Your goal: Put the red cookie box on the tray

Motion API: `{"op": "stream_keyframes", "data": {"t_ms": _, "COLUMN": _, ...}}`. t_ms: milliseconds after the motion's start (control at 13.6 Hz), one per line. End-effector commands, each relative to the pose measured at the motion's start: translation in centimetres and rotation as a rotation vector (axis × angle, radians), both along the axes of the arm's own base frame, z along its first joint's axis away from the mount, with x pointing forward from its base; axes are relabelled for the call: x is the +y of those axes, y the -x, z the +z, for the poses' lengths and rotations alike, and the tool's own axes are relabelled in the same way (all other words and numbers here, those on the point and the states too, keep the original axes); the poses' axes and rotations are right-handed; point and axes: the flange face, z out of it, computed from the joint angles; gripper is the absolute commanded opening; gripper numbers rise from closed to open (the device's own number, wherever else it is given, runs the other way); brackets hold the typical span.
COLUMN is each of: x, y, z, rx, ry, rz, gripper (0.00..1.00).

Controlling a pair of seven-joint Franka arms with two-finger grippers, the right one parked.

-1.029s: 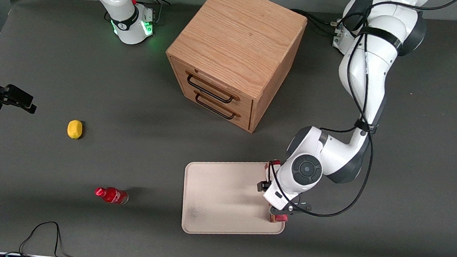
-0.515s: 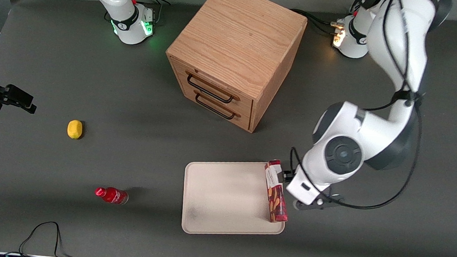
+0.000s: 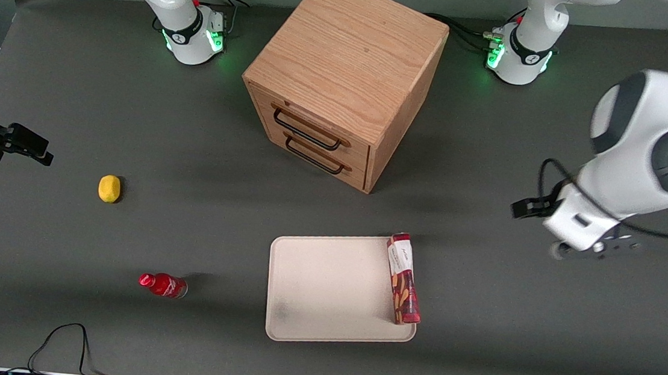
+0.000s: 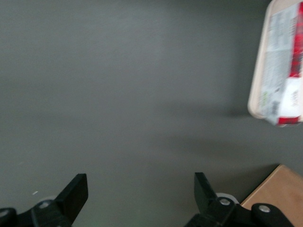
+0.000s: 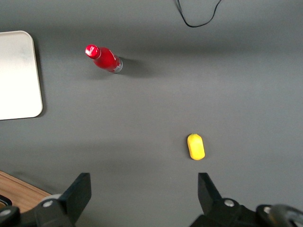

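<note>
While the tray [image 3: 325, 289] holds only the box [image 3: 403, 278], this box lies along the tray's edge toward the working arm's end, one end over the rim. A half second ago the gripper [image 4: 141, 195] was just beside the box; now it hangs with fingers wide apart and holding nothing, above bare table well apart from the tray.
</note>
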Motion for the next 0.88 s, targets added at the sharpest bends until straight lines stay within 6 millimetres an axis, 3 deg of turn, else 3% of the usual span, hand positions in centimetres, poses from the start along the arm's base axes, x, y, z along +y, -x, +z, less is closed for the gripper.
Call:
{"op": "stream_keyframes", "data": {"t_ms": 0, "x": 8.5, "y": 4.0, "z": 2.8, "rx": 0.046, "ry": -0.002, "rz": -0.013, "gripper": 1.00}}
{"op": "stream_keyframes", "data": {"t_ms": 294, "x": 19.7, "y": 8.0, "z": 5.6, "rx": 0.013, "ry": 0.028, "rz": -0.004, "gripper": 1.00}}
{"op": "stream_keyframes", "data": {"t_ms": 441, "x": 22.9, "y": 10.7, "z": 6.8, "rx": -0.014, "ry": 0.038, "rz": 0.034, "gripper": 1.00}}
{"op": "stream_keyframes", "data": {"t_ms": 662, "x": 23.2, "y": 13.7, "z": 8.0, "rx": -0.029, "ry": 0.043, "rz": 0.068, "gripper": 1.00}}
{"op": "stream_keyframes", "data": {"t_ms": 809, "x": 22.2, "y": 13.6, "z": 8.5, "rx": -0.025, "ry": 0.035, "rz": 0.086, "gripper": 1.00}}
